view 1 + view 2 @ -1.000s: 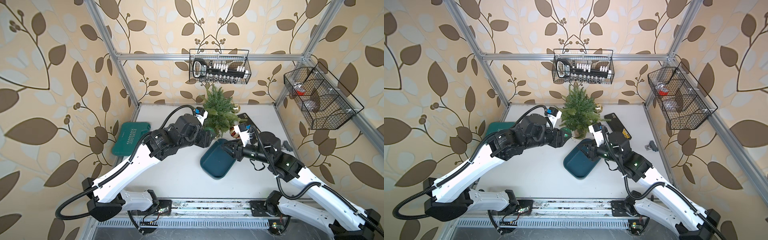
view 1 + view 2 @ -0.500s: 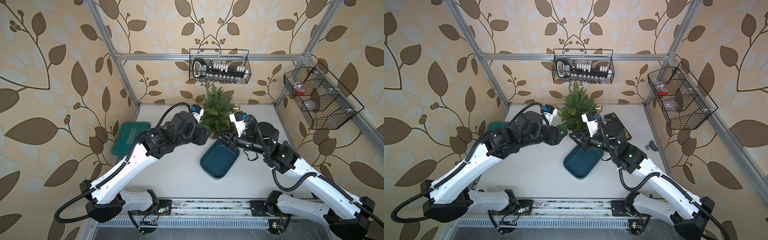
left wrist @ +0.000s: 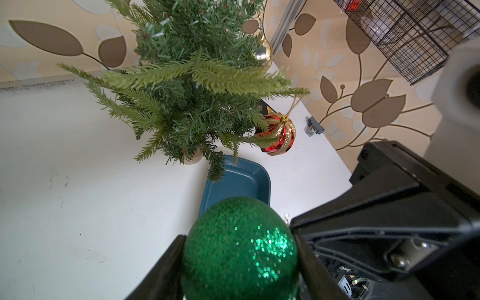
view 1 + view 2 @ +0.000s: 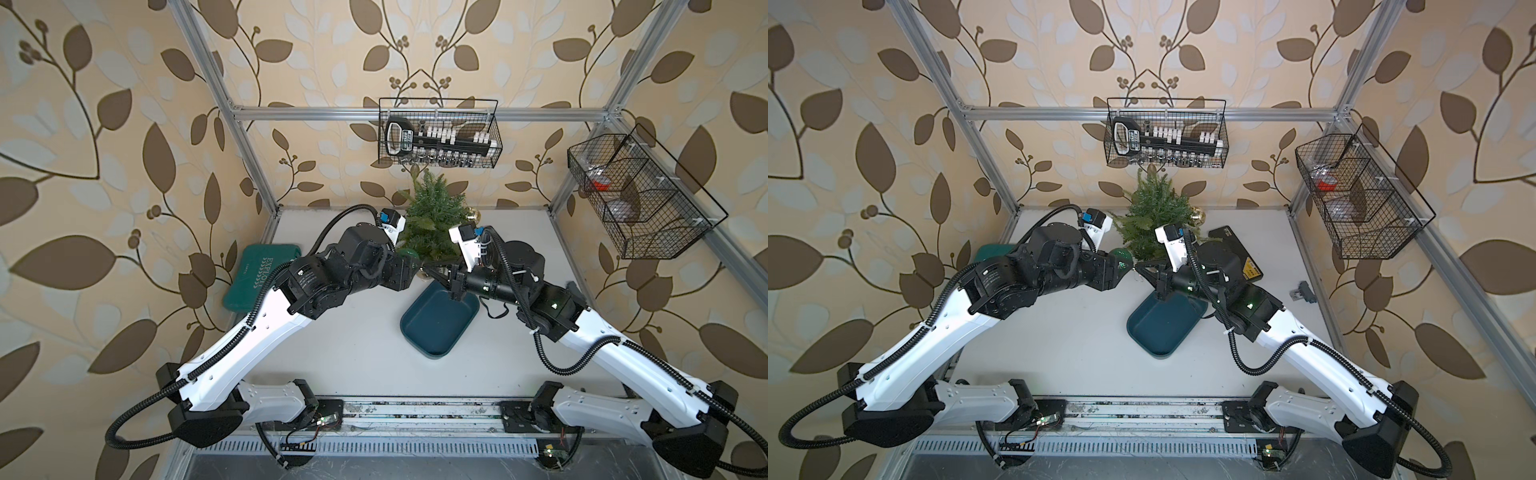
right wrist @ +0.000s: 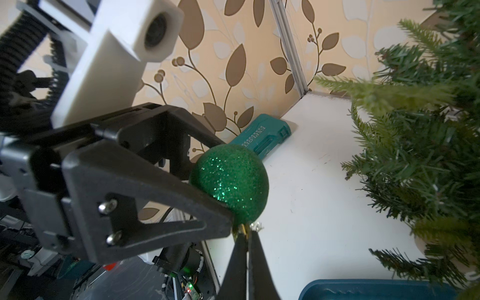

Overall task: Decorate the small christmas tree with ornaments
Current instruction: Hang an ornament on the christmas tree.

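1. Left arm leans toward the tree, left gripper part-open, clamping the green ball just before its lower branches.
2. Right arm meets it, right gripper pinched tight on that ball's cap.

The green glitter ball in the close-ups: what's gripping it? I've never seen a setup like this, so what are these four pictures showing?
A robot's white left arm and right arm reach over a white table. The two wide pictures come from two cameras overhead; each close-up comes from a camera on an arm's wrist. On the table are a small christmas tree, a blue tray and a green case. A gold ball and a red-and-gold ball hang on the tree. The left gripper, a two-fingered claw, holds the green glitter ball; the right gripper is shut at its gold cap, seemingly pinching the hanger.
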